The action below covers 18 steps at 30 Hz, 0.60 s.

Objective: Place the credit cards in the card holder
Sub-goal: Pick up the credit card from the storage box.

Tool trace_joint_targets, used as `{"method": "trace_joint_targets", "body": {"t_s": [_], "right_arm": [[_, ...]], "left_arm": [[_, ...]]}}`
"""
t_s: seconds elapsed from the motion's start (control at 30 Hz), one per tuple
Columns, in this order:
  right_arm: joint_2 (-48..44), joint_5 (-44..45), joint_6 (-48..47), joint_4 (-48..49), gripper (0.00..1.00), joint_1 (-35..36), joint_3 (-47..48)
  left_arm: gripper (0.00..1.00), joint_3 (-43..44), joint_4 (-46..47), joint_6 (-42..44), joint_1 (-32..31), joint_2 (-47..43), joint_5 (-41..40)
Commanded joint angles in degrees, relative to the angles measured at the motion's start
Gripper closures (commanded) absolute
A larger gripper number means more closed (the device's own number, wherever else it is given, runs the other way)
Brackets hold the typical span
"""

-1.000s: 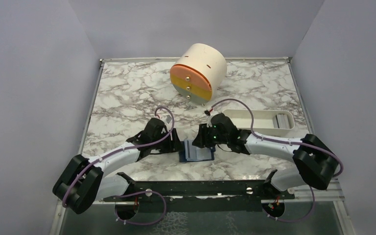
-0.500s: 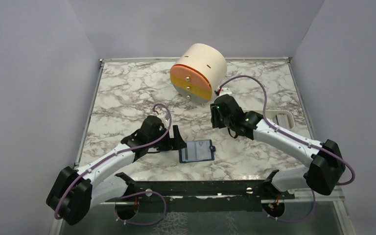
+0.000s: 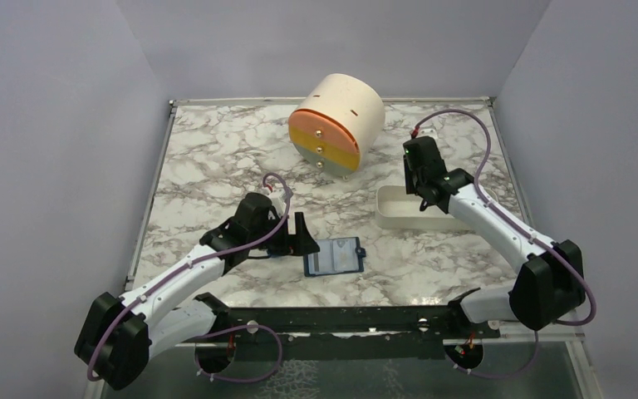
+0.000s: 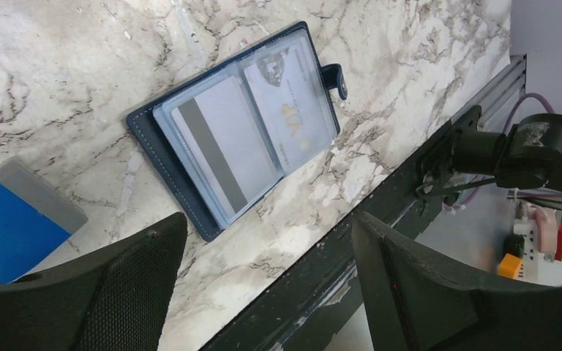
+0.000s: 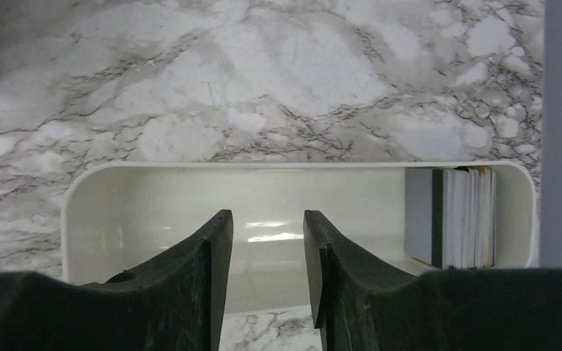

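The card holder (image 3: 334, 256) lies open on the marble near the front edge. The left wrist view shows its pale blue inside (image 4: 243, 124) holding two credit cards: one with a grey stripe (image 4: 216, 146) and one with gold lettering (image 4: 293, 110). My left gripper (image 3: 299, 238) hangs just left of the holder, open wide (image 4: 263, 234) and empty. More credit cards (image 5: 468, 216) stand stacked at the right end of the white tray (image 5: 190, 212). My right gripper (image 3: 421, 184) hovers over that tray, its jaws partly apart (image 5: 267, 227) with nothing between them.
A round cream container (image 3: 336, 123) with an orange and yellow front stands at the back centre. A blue block (image 4: 4, 227) lies on the marble beside my left fingers. The black rail (image 3: 341, 320) runs along the table's front edge. The white tray (image 3: 399, 218) sits to the right.
My right arm has swung from the card holder back and right to over the white tray. My left gripper has opened and risen slightly, just left of the holder.
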Motion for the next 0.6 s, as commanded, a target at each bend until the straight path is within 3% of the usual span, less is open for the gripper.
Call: {"method": "trace_joint_targets", "body": {"t_s": [0.0,0.2,0.57], "right_arm": [[0.6,2.5,-3.8,2.0,0.58,-3.5,1.4],[3.3,9.7,-7.3,-0.5,0.59,-7.4,3.8],[1.4,7.2,-14.2,3.1,0.58,-17.0,-1.8]], "left_arm": [[0.16,0.6,0.9,1.0,-0.3,-0.5,4.1],[0.16,0.6,0.9,1.3,-0.3,0.3,5.6],[0.16,0.2,1.9,1.1,-0.3,0.8,6.7]]}}
